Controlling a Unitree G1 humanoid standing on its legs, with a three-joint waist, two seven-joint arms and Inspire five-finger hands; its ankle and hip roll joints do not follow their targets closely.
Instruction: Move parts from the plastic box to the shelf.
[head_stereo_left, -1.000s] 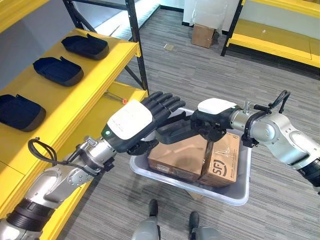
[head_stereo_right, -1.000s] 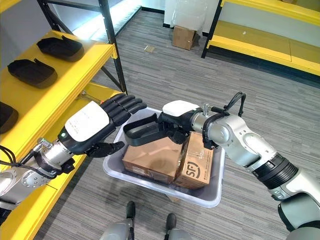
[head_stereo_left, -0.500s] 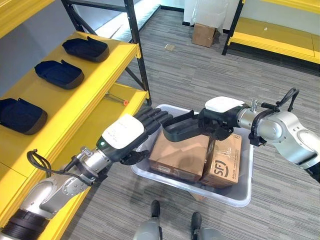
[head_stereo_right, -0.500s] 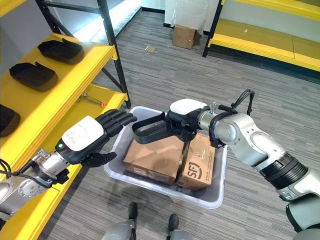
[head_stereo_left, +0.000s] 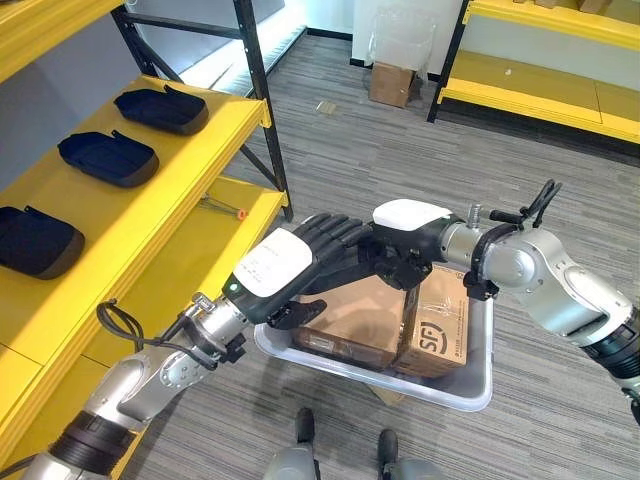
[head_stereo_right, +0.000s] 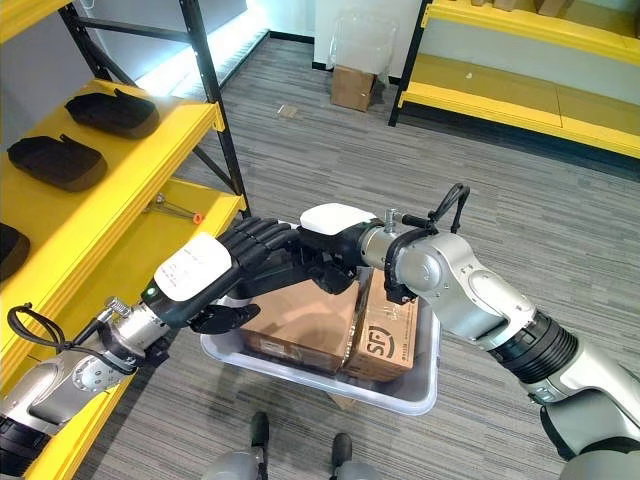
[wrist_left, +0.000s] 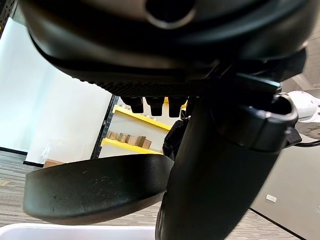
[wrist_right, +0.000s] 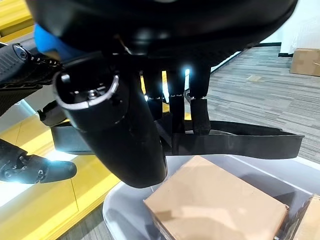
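In the middle of the frame both hands are meeting over the plastic box (head_stereo_left: 470, 385), a pale grey tub that is sitting on a brown support above the striped grey floor (head_stereo_left: 360, 140). The right hand (head_stereo_left: 405, 245), coming in from the right side, is grasping a black part (wrist_right: 240, 145): its own wrist view shows the fingers (wrist_right: 199, 112) curling down over the part's rim while the thumb is closing from the other side. The part is hanging in the air just above the cardboard boxes (head_stereo_left: 365, 320) that are filling the tub. The left hand (head_stereo_left: 290, 265), reaching up from the lower left, is lying with its fingers stretched out over the near end of the same part (wrist_left: 95, 187); in its wrist view the dark rounded piece is sitting right under the fingers and beside the thumb, but a closed grip cannot be told there. Along the left edge of the frame, three more black parts (head_stereo_left: 105, 158) are resting in a row on the yellow shelf (head_stereo_left: 150, 215), well apart from the hands. A small red-tipped tool (head_stereo_left: 228, 210) is lying on the lower shelf board.
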